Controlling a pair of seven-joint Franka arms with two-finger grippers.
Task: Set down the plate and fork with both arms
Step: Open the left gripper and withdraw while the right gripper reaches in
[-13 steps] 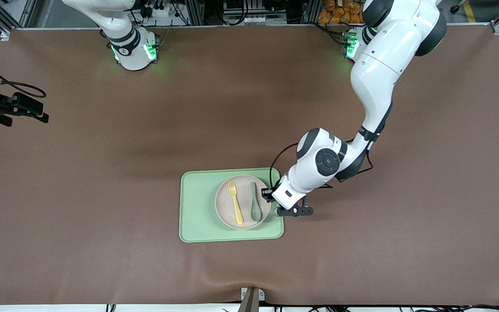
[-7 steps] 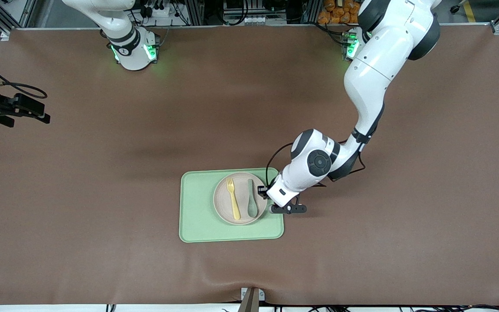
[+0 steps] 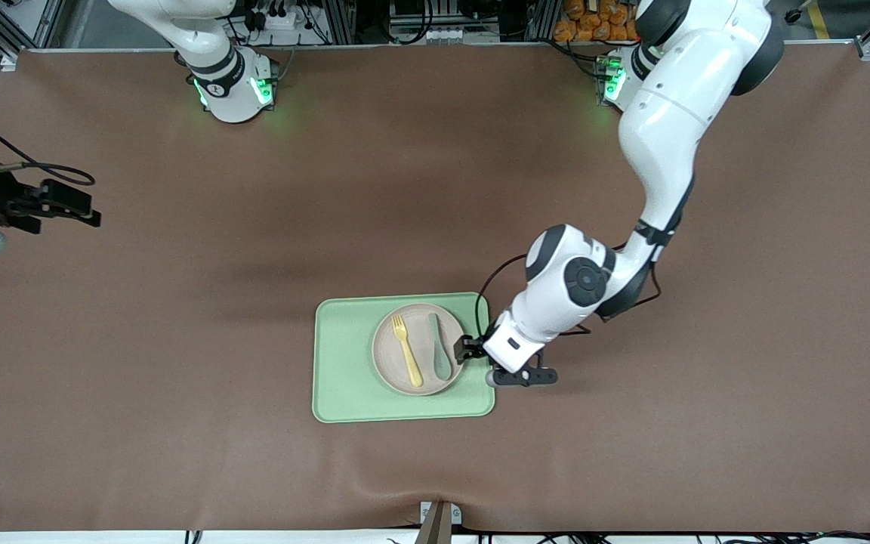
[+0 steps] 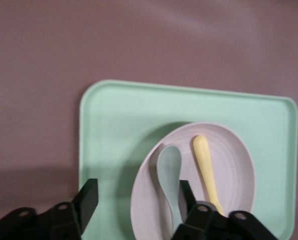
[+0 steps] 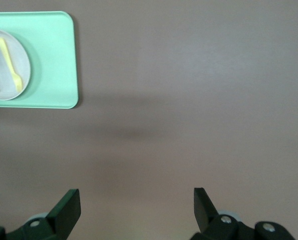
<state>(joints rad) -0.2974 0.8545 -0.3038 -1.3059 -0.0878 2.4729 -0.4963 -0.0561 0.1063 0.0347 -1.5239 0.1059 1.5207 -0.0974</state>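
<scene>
The pale beige-pink plate (image 3: pixel 414 378) lies on the light green tray (image 3: pixel 344 363), toward the left arm's end of it. The yellow fork (image 3: pixel 406 350) and a grey-green spoon (image 3: pixel 441 346) lie side by side on the plate. My left gripper (image 3: pixel 473 353) is low at the plate's edge nearest the left arm. In the left wrist view this gripper (image 4: pixel 137 197) is open, with the plate's (image 4: pixel 234 165) rim between its fingers; the fork (image 4: pixel 205 167) and spoon (image 4: pixel 170 170) show there too. My right gripper (image 3: pixel 76 208) is open and empty over bare table at the right arm's end.
The brown mat (image 3: pixel 178 317) covers the whole table. In the right wrist view the gripper (image 5: pixel 136 204) hangs over bare mat, with the tray (image 5: pixel 53 60), plate (image 5: pixel 26 70) and fork (image 5: pixel 11 62) far off in a corner.
The left gripper first moved in and nudged the plate slightly toward the right arm's end, then drew back a little toward the left arm's end. The right gripper shifted slightly.
</scene>
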